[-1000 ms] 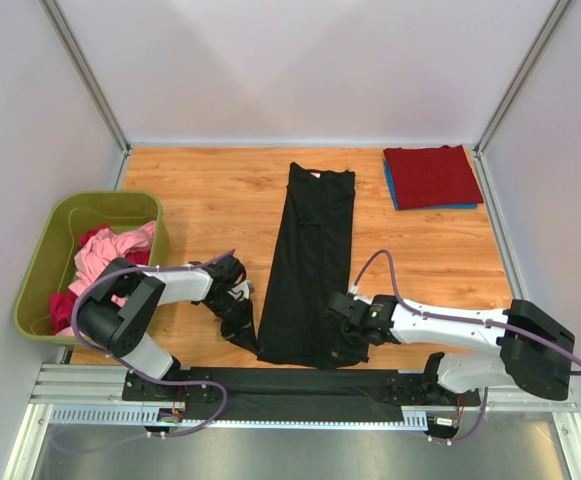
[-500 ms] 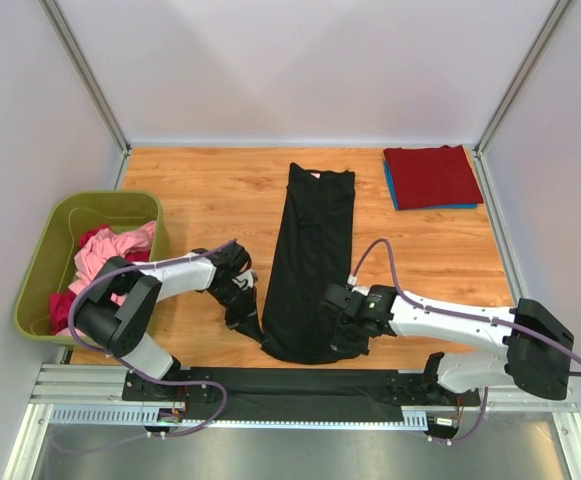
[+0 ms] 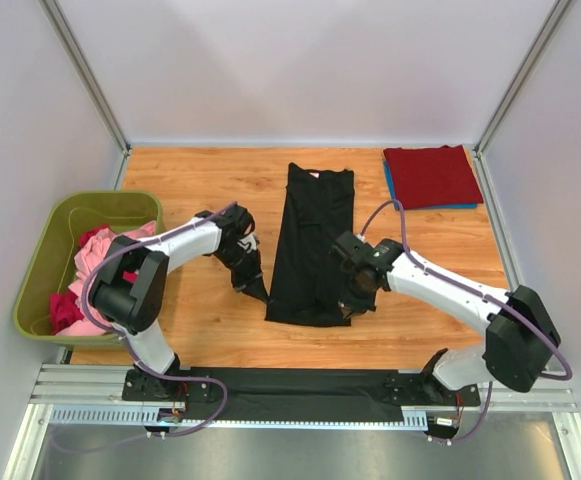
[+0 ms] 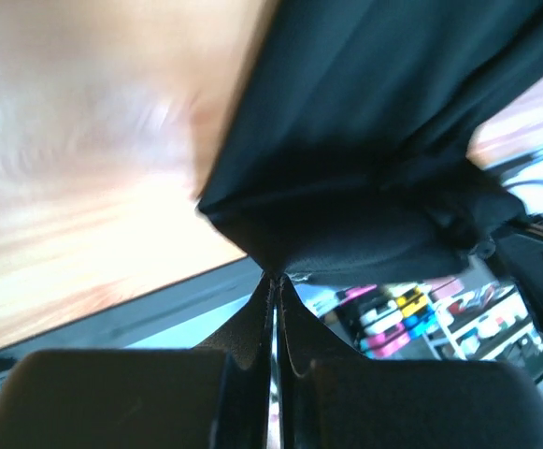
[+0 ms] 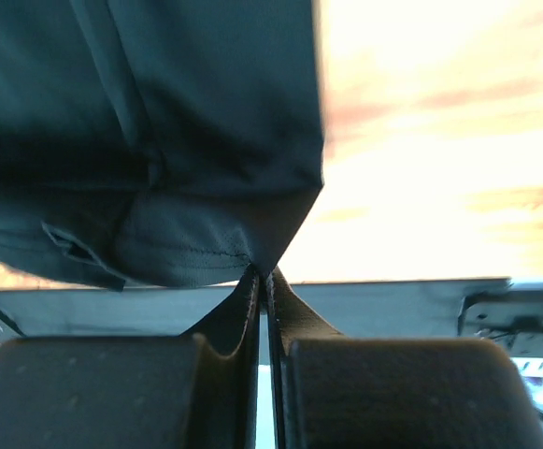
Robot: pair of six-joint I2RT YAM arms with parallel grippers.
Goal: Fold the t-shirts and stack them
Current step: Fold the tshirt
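Note:
The black t-shirt (image 3: 312,235) lies as a long narrow strip down the middle of the wooden table, its near end lifted and doubled back. My left gripper (image 3: 255,285) is shut on the shirt's near left corner (image 4: 280,245). My right gripper (image 3: 358,295) is shut on the near right corner (image 5: 252,234). Both hold the hem above the table. A folded dark red t-shirt (image 3: 432,175) rests on a folded blue one (image 3: 394,190) at the far right. Pink and magenta shirts (image 3: 105,255) lie crumpled in the bin.
The olive-green bin (image 3: 65,215) stands at the left edge of the table. White walls with metal posts close in the table on three sides. The arms' metal base rail (image 3: 300,400) runs along the near edge.
Both grippers have carried the shirt's near hem away from the table's front edge toward the far side, lifting it. The visible black strip is shorter now.

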